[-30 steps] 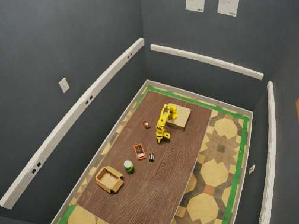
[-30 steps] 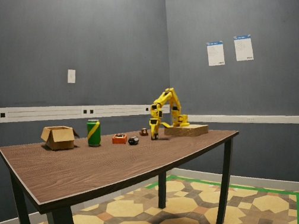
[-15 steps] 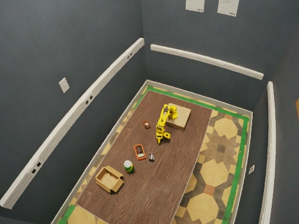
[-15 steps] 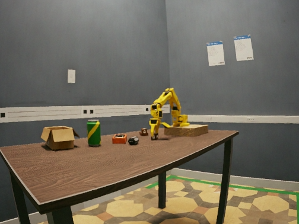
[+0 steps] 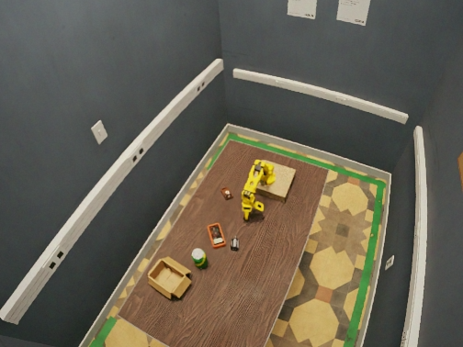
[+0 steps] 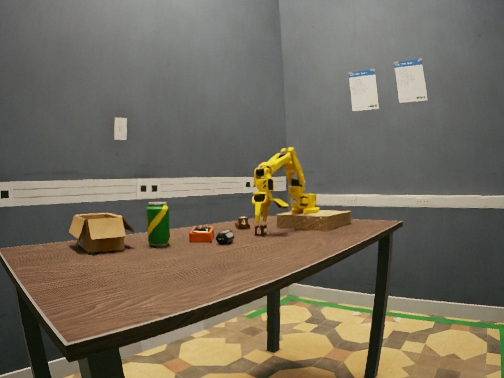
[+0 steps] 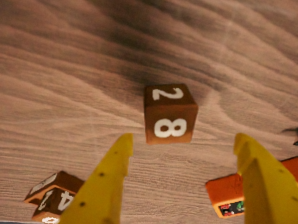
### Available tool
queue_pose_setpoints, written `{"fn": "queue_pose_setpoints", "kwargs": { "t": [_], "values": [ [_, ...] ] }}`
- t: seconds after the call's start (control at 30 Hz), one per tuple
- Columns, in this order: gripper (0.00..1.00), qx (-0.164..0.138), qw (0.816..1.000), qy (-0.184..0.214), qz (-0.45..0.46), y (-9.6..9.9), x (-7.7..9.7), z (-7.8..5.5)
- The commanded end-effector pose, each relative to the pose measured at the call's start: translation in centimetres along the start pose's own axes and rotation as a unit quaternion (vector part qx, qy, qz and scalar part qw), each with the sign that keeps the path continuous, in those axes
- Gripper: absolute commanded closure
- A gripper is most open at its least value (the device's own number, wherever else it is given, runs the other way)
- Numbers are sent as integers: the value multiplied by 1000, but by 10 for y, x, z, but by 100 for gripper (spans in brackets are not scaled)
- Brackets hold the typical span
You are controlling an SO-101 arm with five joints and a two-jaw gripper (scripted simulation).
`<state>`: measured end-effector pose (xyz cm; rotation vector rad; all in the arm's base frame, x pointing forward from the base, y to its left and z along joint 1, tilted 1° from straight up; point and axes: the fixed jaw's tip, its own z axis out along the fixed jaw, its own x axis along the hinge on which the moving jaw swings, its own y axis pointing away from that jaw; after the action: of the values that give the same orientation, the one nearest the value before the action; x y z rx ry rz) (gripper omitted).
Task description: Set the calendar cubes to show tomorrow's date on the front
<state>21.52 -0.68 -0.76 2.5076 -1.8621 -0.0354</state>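
Hanging over a wooden table (image 5: pixel 257 275) (image 6: pixel 200 280), a yellow robot arm (image 5: pixel 252 184) (image 6: pixel 291 167) reaches from a pale block (image 5: pixel 281 180) (image 6: pixel 315 220), its gripper (image 5: pixel 246 218) (image 6: pixel 261 220) (image 7: pixel 184 138) pointing down. The fingers are released and apart, with nothing grasped.

In the wrist view, a loose brown cube (image 6: pixel 260 230) (image 7: pixel 170 117) sits on the table just above the middle of the frame, showing a white 2 and a white 8 (both lying sideways in this view). In the exterior view it is right of centre, beneath the fingertips.

The calendar (image 5: pixel 226 193) (image 6: pixel 242 226) (image 7: pixel 55 196), small and brown, is at the lower left of the wrist view; a cube showing a 4 and a 2 is there too. In the top view it stands left of the arm.

An orange tub (image 5: pixel 216 235) (image 6: pixel 201 234) (image 7: pixel 227 192) appears at the wrist view's lower right. Farther left in the exterior view come a small black object (image 5: pixel 235 243) (image 6: pixel 225 237), that tub, a green can (image 5: pixel 199 259) (image 6: pixel 158 225) and an open cardboard box (image 5: pixel 169 278) (image 6: pixel 101 233).

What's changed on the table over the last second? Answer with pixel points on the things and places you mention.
The gripper (image 5: pixel 246 218) (image 6: pixel 260 220) (image 7: pixel 184 137) has moved up; its fingers now stand apart above the loose cube (image 6: pixel 260 230) (image 7: pixel 171 115), which rests on the table. I can't tell whether it was held earlier. The green can (image 5: pixel 200 259) (image 6: pixel 158 225), cardboard box (image 5: pixel 158 286) (image 6: pixel 107 244) and orange tray (image 5: pixel 210 235) (image 6: pixel 201 238) (image 7: pixel 224 191) look unmoved.
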Motion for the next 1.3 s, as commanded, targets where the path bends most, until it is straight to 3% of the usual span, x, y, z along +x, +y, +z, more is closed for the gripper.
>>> {"fn": "queue_pose_setpoints", "kwargs": {
  "t": [0.0, 0.23, 1.03, 1.27],
  "values": [
    [64, 10, 1000, 2, -3, -2, 2, -17],
    [64, 10, 1000, 2, -3, -1, 1, -29],
    [64, 10, 1000, 3, -3, -1, 1, -30],
    [64, 48, 999, 15, -3, -7, 3, -45]
  ]
}}
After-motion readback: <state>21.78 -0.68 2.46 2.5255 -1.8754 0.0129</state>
